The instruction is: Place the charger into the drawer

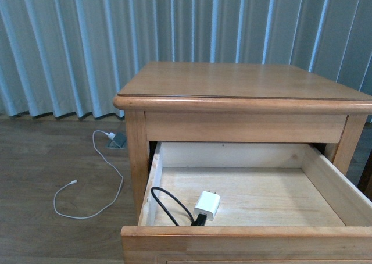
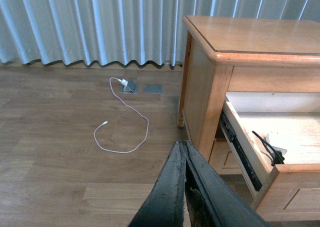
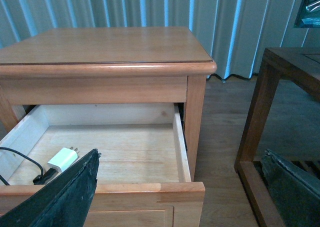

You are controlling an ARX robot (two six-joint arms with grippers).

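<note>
The drawer (image 1: 244,232) of the nightstand stands pulled open, pale wood inside. The charger (image 1: 207,204), a small white plug block with a looped black cable (image 1: 170,204), lies on the drawer floor near its front left. It also shows in the right wrist view (image 3: 62,159) and partly in the left wrist view (image 2: 276,150). My left gripper (image 2: 183,146) is shut and empty, out over the floor to the left of the nightstand. My right gripper (image 3: 180,159) is open and empty, above the drawer's front right corner (image 3: 192,187). Neither gripper shows in the front view.
A white plug with a long thin white cable (image 1: 93,177) lies on the wooden floor left of the nightstand, by a floor socket (image 2: 131,86). A dark wooden table (image 3: 280,102) stands to the right of the nightstand. Curtains hang behind.
</note>
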